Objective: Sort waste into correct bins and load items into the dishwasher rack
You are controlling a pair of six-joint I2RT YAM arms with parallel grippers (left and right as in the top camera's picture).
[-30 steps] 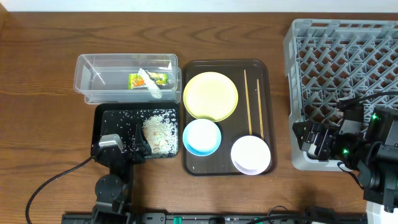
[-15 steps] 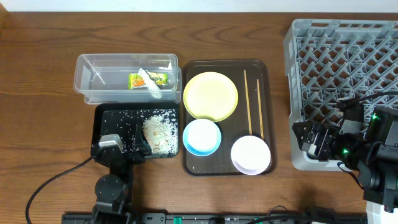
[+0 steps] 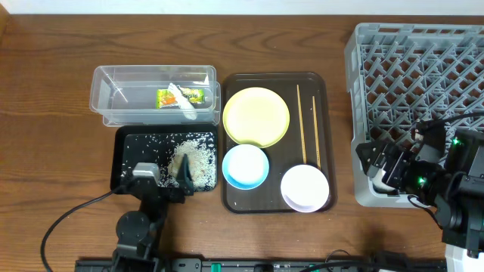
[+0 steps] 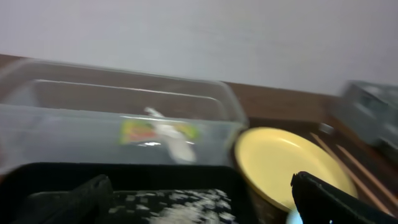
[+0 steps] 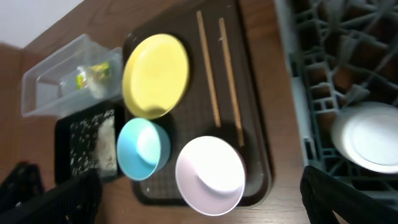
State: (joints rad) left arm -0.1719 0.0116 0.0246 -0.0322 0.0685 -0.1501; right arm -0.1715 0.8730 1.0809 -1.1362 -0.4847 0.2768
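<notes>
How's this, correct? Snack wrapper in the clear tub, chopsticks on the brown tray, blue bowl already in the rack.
One error: the blue bowl is not in the rack; it sits on the brown tray, as the overhead view shows. The snack wrapper in the clear tub and the chopsticks on the tray are right.

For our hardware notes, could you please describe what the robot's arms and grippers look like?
Both arms are black and blocky, with rounded joints. The left gripper has a grey block on one side, and a black cable loops away from that arm. The right gripper is black, and small green lights glow on its arm.
</notes>
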